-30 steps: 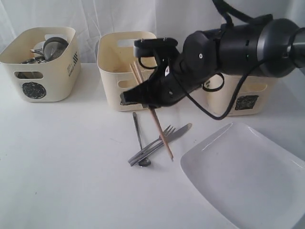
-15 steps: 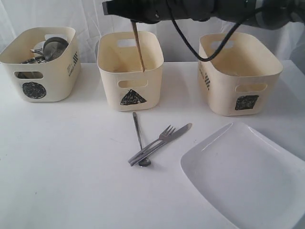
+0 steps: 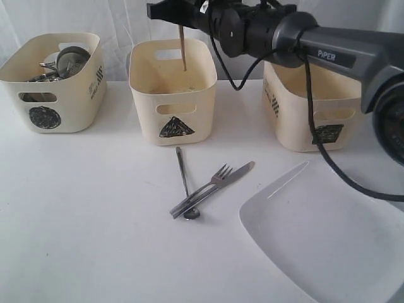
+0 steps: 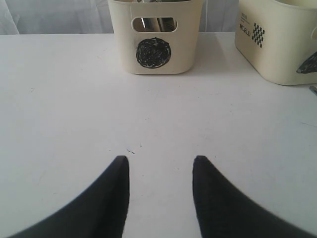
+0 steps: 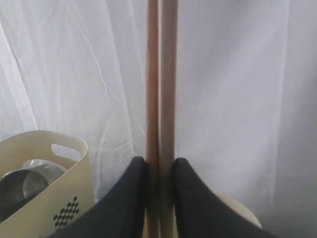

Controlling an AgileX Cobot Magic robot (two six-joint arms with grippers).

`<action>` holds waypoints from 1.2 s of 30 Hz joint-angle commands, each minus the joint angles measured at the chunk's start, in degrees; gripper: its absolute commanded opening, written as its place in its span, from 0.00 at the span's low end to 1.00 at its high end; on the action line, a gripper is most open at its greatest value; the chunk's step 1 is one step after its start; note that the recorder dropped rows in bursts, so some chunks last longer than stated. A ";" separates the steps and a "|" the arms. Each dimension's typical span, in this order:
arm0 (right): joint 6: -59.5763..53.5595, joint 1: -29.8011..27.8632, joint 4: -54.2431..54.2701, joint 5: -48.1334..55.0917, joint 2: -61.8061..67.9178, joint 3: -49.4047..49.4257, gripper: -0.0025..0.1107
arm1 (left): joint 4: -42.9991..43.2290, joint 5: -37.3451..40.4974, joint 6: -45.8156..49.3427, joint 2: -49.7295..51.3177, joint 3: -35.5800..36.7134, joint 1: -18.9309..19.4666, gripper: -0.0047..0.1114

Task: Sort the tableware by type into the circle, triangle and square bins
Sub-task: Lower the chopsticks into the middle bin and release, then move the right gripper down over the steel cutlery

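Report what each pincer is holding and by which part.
The right pincer clamps the wooden chopsticks partway along their shafts, both sticks together. The left pincer is open and holds nothing.

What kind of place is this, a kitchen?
Probably a robot practice room, not a kitchen. A white curtain hangs behind a plain white table, the triangle tub has a scribbled label, and the right gripper holds chopsticks above it.
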 commanded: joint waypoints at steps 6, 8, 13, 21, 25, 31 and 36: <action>0.90 -0.59 -4.50 4.41 -1.14 -1.17 0.14 | -0.35 -0.19 -0.56 -0.20 0.21 0.05 0.44; 0.90 -0.32 -4.36 5.08 -1.14 -1.17 0.13 | -0.35 -0.19 -0.56 -0.20 0.21 0.05 0.44; 0.90 0.15 -4.25 6.46 -1.14 -1.17 0.13 | -0.35 -0.19 -0.56 -0.20 0.21 0.05 0.44; 0.90 0.15 -4.14 9.84 -1.14 -1.17 0.27 | -0.35 -0.19 -0.56 -0.20 0.21 0.05 0.44; 0.90 0.15 -3.98 9.95 -1.14 -1.17 0.27 | -0.35 -0.19 -0.56 -0.20 0.21 0.05 0.44; -0.61 0.64 -4.14 21.87 -6.71 1.32 0.27 | -0.35 -0.19 -0.56 -0.20 0.21 0.05 0.44; -1.16 0.64 -4.14 24.69 -14.93 10.87 0.27 | -0.35 -0.19 -0.56 -0.20 0.21 0.05 0.44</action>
